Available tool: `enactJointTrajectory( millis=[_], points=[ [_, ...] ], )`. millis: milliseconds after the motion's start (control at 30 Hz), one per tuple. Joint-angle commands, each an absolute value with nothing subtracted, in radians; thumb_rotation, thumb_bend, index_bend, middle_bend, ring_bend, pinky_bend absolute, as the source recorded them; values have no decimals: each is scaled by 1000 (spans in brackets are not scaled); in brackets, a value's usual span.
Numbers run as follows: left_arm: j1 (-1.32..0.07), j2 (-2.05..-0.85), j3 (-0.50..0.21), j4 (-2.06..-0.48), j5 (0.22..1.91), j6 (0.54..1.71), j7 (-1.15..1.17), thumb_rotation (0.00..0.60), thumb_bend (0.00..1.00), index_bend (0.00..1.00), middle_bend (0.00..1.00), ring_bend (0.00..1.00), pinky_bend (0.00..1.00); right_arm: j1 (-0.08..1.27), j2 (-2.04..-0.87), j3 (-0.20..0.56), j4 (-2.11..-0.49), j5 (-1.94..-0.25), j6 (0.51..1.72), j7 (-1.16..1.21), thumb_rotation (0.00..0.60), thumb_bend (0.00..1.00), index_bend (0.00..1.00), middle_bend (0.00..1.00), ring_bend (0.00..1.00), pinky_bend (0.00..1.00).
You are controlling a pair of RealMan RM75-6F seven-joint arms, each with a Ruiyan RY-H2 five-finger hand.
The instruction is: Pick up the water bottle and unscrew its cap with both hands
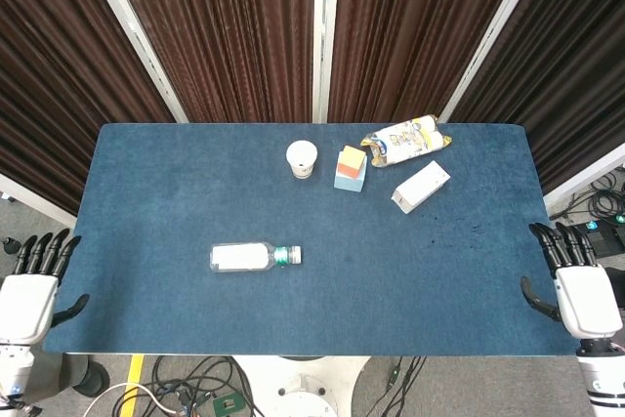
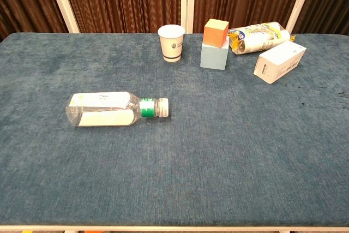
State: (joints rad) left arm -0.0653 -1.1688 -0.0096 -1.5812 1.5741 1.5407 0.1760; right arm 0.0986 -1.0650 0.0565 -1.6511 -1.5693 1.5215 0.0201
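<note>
Clear plastic bottle (image 1: 255, 257) lies on its side, left of frame centre, cap (image 1: 295, 255) on and pointing right. Left hand (image 1: 26, 297) at lower left and right hand (image 1: 580, 292) at lower right are empty, fingers spread. Pickup and unscrewing both remain.

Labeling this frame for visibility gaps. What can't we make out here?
- Left robot hand and right robot hand: head view only, at the frame's lower corners; chest view shows neither.
- Bottle: lying on its side, so whether the cap is tight can't be told.
- Paper cup: inside hidden in the chest view, too small in the head view.
- White box: print too small to read.
</note>
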Motion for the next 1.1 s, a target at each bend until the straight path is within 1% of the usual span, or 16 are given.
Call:
enactJointTrajectory(
  millis=[33,133,300,467,567,700,867,967,1100],
  points=[
    [-126,-1154,-14,-1599,1629,1483,164,600,192,86,54,0,0,103,-1055,64,-1655,-1573,1525,12,600,341,68,97,0,0],
    [-208,-1148,-24,-1616,1662,1387,118,600,192,86,56,0,0,112,-1042,74,-1658,-1570,1518,3,600,340,68,97,0,0],
    [-371,-1180,-48,-1630,1660,1158,86,600,192,88,56,0,2,126,-1025,84,-1664,-1556,1495,-5,600,341,68,96,0,0],
    [-496,-1266,-78,-1616,1558,945,85,600,192,89,56,0,10,129,-1024,81,-1664,-1553,1484,-7,600,341,68,97,0,0],
    [-540,-1315,-90,-1605,1497,874,115,600,189,89,56,0,15,125,-1026,79,-1662,-1543,1481,-6,600,341,69,96,0,0],
    [-572,-1383,-98,-1584,1420,831,179,600,188,99,62,0,28,122,-1024,80,-1662,-1535,1482,-7,600,341,68,96,0,0],
    [-607,-1477,-123,-1530,1306,813,267,600,188,126,90,23,54,122,-1028,78,-1662,-1533,1477,-7,600,341,69,97,0,0],
    [-624,-1522,-134,-1491,1241,814,319,600,189,162,147,83,137,125,-1029,77,-1660,-1531,1470,-7,600,341,69,97,0,0],
    [-651,-1556,-145,-1467,1150,791,365,600,187,165,166,97,166,126,-1032,77,-1658,-1528,1466,-6,600,341,68,97,0,0]
  ],
)
